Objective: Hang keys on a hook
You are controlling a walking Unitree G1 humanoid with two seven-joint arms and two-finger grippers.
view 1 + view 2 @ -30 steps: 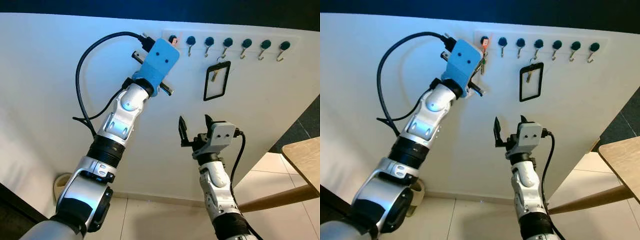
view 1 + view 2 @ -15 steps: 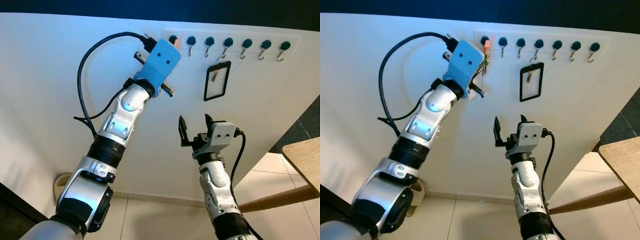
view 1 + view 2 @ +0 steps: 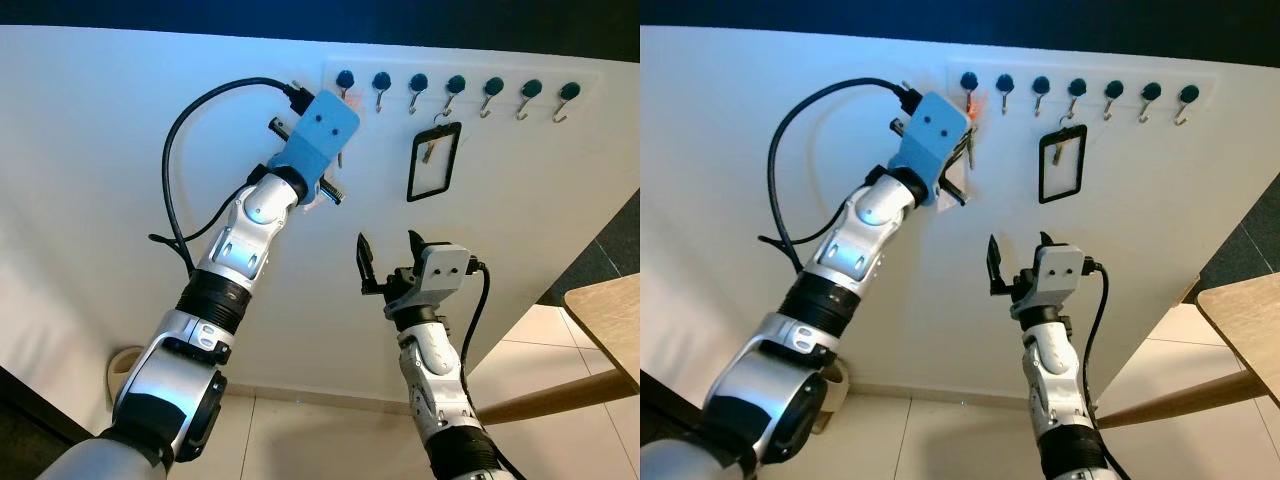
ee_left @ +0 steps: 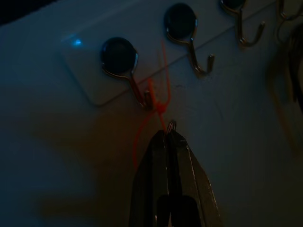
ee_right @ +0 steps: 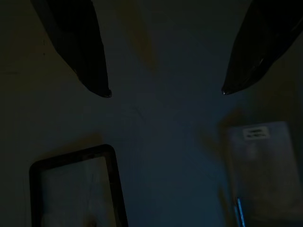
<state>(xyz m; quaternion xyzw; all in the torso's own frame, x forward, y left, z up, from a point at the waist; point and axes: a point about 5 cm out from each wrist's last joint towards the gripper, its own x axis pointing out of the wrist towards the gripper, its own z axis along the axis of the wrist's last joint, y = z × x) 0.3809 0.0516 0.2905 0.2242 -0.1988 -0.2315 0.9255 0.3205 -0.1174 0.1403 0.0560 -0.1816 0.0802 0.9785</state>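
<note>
The keys' orange cord stood up beside the end hook of the white rack, the one nearest your left side, and a small metal ring on it poked out from the tips of your left gripper. Its fingers were pressed together on that ring, just below the hook, which I judged was how you meant to seat the cord in the curve. The keys themselves hung behind the blue wrist housing, hard to make out. You had the next hook bare beside it. Further along the rack a black-framed badge holder dangled from its own hook. Your right gripper sat lower, well clear of the wall, fingers spread wide and pinching nothing, apparently kept out of the way
</note>
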